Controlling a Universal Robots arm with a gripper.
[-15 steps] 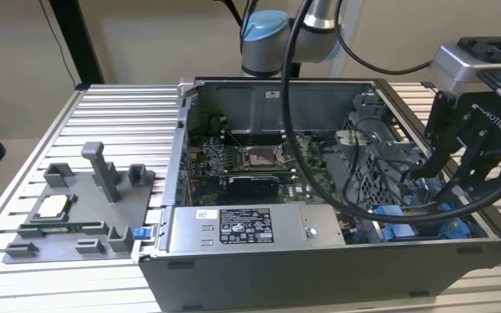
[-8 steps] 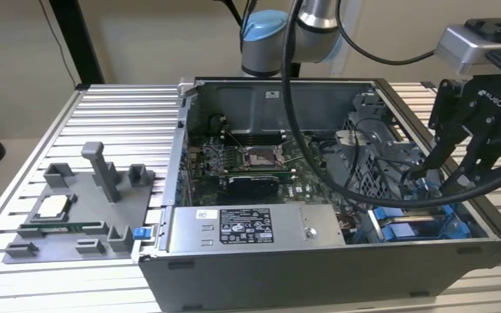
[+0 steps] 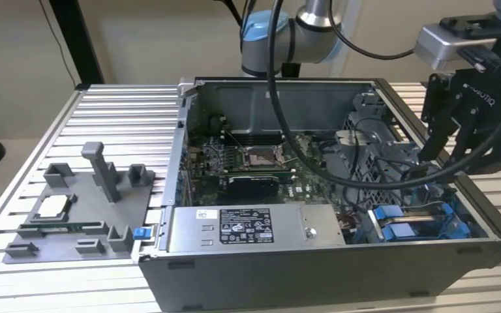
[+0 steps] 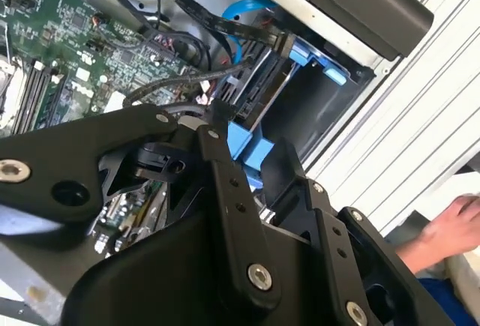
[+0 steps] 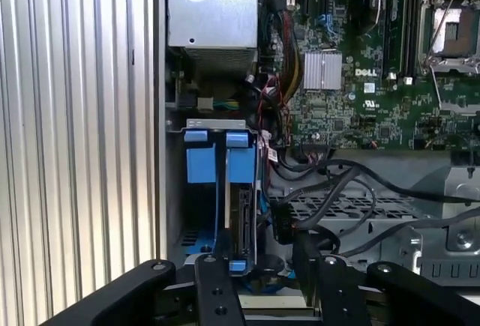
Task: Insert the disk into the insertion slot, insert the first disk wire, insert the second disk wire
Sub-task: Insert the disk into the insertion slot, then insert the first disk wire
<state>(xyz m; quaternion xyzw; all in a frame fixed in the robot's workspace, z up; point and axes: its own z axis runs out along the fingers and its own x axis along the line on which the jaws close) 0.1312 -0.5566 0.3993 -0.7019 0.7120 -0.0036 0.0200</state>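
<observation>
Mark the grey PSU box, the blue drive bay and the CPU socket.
Grey metal power-supply box with white sticker (image 3: 244,225): exterior view, on the sticker.
Narrow drive bay with blue plastic rails (image 5: 201,167): first wrist view, on a blue plastic piece.
Square silver processor socket (image 3: 262,156): exterior view, on its centre.

We log the open case (image 3: 320,274) on the desk (image 3: 120,111), with a fixture plate (image 3: 85,208) just beside it on the exterior view's left. Inside: power-supply box (image 3: 242,228) along the near wall, motherboard (image 3: 250,163) behind it, insertion slot (image 3: 417,223) in the near corner at the exterior view's right (disk (image 5: 245,225) standing on edge in it). The gripper (image 3: 429,163) hangs above that corner.
</observation>
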